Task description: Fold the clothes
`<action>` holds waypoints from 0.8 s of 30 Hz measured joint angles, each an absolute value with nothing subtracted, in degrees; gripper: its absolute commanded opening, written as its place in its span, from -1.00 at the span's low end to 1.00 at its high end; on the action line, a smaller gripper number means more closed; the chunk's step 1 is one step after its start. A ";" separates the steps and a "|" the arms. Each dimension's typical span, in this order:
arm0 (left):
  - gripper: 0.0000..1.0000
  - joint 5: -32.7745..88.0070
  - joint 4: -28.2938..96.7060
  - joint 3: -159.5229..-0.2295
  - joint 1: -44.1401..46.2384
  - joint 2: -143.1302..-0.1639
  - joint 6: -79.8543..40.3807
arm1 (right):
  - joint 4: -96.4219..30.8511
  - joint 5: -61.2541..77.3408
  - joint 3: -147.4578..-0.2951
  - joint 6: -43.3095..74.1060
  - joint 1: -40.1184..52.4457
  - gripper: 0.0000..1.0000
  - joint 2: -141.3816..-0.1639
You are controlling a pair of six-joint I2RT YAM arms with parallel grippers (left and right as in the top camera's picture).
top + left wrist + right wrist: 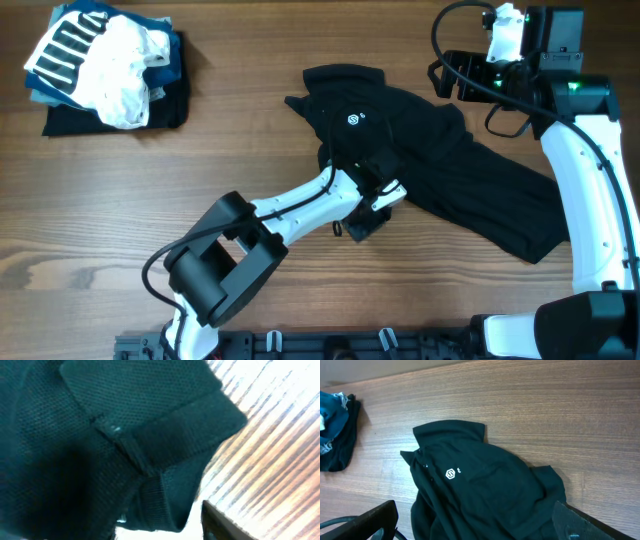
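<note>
The black shirt with a small white logo lies crumpled at the middle right of the table. It also shows in the right wrist view. My left gripper is at the shirt's near edge. In the left wrist view the ribbed sleeve cuff lies between its fingers, and only the right finger shows, apart from the cloth. My right gripper hovers open and empty above the shirt's far right side. A pile of white, striped, blue and dark garments sits at the far left.
The wooden table shows bare between the pile and the shirt. The right arm's base stands at the near right. A black rail runs along the front edge.
</note>
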State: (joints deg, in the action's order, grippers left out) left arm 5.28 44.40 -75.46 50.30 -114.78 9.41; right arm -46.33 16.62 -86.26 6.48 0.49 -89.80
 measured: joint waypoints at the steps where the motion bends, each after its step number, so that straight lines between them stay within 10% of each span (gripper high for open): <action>1: -0.92 4.99 44.36 -75.50 50.30 -114.91 9.43 | -46.65 16.62 -86.26 6.48 0.49 0.99 -89.80; 11: -0.93 1.50 50.92 -80.64 49.19 -116.40 5.82 | -48.99 16.60 -86.24 6.70 0.49 0.84 -89.80; 24: -0.92 -3.99 66.48 -125.45 18.17 -105.58 -0.34 | -60.42 18.02 -85.84 5.30 -1.17 0.66 -89.86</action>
